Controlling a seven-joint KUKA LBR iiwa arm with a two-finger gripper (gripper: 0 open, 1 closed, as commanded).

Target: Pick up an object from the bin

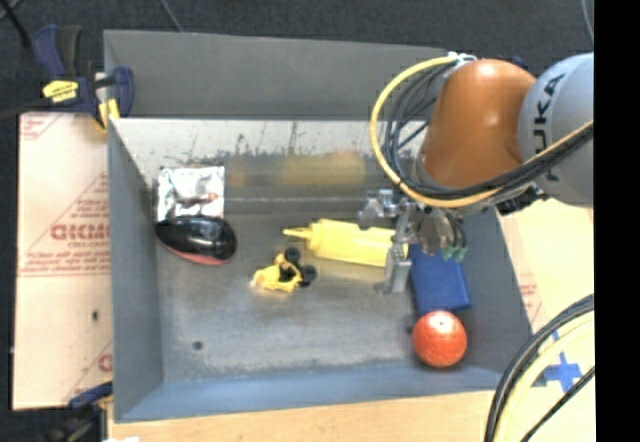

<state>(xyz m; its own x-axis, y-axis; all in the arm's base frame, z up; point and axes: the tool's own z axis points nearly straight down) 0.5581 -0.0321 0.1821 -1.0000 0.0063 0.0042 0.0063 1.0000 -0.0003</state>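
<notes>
beside the hand (399, 258) — yellow bottle (345, 243)

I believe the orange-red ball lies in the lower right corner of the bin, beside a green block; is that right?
Not quite: the camera view shows that the block beside the orange-red ball is blue, not green. The ball does lie in the lower right corner of the bin.

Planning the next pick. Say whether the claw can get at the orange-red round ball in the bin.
Probably yes: the orange-red round ball lies uncovered beside the blue rectangular block, and the claw hangs close by. The near bin wall may crowd it.
</notes>
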